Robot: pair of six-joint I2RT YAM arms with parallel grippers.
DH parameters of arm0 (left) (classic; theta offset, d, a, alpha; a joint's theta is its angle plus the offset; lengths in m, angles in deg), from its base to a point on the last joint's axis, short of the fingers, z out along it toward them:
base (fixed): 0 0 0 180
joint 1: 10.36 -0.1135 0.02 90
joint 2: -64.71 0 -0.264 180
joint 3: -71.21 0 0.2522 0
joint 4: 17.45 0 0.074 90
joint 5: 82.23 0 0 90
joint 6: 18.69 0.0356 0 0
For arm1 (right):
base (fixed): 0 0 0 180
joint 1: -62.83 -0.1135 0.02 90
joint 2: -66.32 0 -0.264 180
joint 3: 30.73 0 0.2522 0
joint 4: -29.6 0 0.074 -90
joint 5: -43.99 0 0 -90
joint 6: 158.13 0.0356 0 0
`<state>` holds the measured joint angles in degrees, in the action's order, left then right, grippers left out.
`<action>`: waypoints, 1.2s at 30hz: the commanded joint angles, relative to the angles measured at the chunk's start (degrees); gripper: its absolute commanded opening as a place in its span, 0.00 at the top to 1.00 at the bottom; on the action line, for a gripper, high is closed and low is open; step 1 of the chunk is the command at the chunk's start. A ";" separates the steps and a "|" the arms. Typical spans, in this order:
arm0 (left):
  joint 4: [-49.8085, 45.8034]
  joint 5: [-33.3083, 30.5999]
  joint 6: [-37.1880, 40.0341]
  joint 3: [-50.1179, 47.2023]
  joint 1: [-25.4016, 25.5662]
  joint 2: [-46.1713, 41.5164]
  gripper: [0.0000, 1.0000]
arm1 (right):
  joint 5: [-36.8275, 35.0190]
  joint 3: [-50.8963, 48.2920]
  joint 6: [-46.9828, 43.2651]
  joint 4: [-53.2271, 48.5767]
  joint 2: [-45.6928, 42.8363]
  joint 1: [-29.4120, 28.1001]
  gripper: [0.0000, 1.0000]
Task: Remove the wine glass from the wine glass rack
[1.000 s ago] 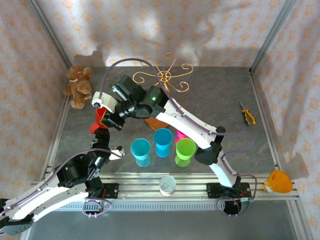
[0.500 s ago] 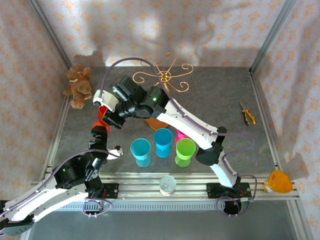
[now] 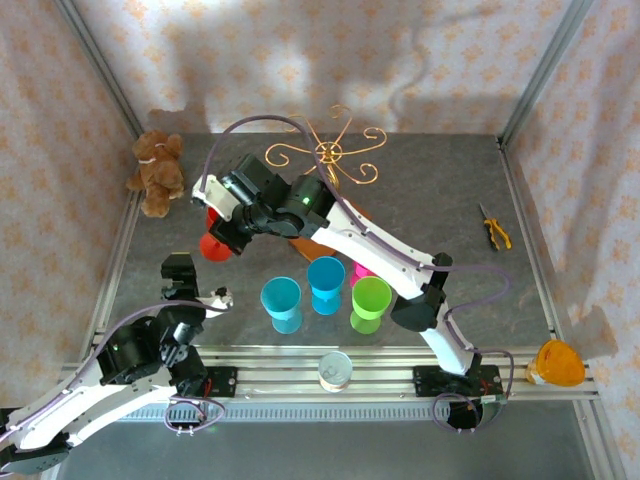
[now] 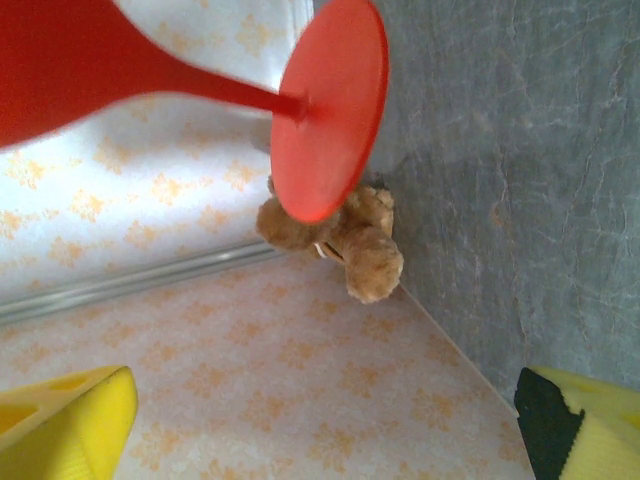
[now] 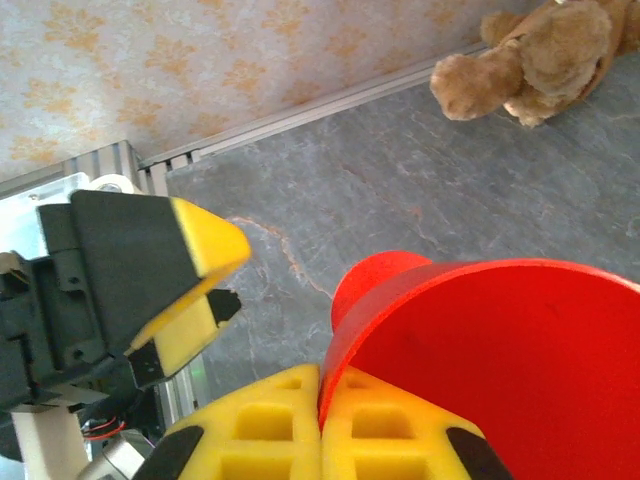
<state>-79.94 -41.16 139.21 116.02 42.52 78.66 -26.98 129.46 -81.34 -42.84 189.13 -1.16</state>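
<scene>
The right fingers (image 5: 260, 425) are clamped on the rim of the red wine glass (image 5: 520, 350). Their yellow pads meet at the edge of its bowl, and the round foot shows just beyond the bowl, over the grey worktop (image 5: 420, 190). From above, the glass (image 3: 211, 244) hangs at the tips of the right fingers (image 3: 226, 232), off the wine glass rack (image 3: 330, 152). The rack's gold curled arms stand well behind those fingers, apart from the glass. Part of the rack's orange-brown base shows under the right arm. The glass foot hangs clear of the worktop.

The left fingers (image 4: 70, 420) stand wide apart and hold nothing, one yellow pad at each lower corner of the left wrist view. Ahead of them and above their gap, the wine glass (image 4: 330, 105) lies across the view, bowl to the left, thin stem and flat foot to the right. A brown teddy bear (image 4: 345, 240) sits past the foot against the papered wall. From above, the left fingers (image 3: 180, 270) sit near the glass on its near side, not touching it.

To the right of the left fingers stand two blue cups (image 3: 281, 300), a green cup (image 3: 371, 298) and a pink cup (image 3: 362, 268).
</scene>
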 commanded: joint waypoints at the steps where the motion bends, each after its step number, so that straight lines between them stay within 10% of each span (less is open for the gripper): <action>1: -3.38 -4.87 -3.33 1.00 0.31 -1.78 0.01 | -3.23 -0.77 2.32 1.55 -2.04 -0.33 1.00; 36: 3.66 -17.77 -3.80 0.59 0.29 -12.01 0.01 | -11.77 -7.82 12.08 2.17 1.50 -1.93 1.00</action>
<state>-78.30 -56.44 134.79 115.06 42.52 67.67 -36.22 121.72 -70.54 -40.92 189.19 -2.51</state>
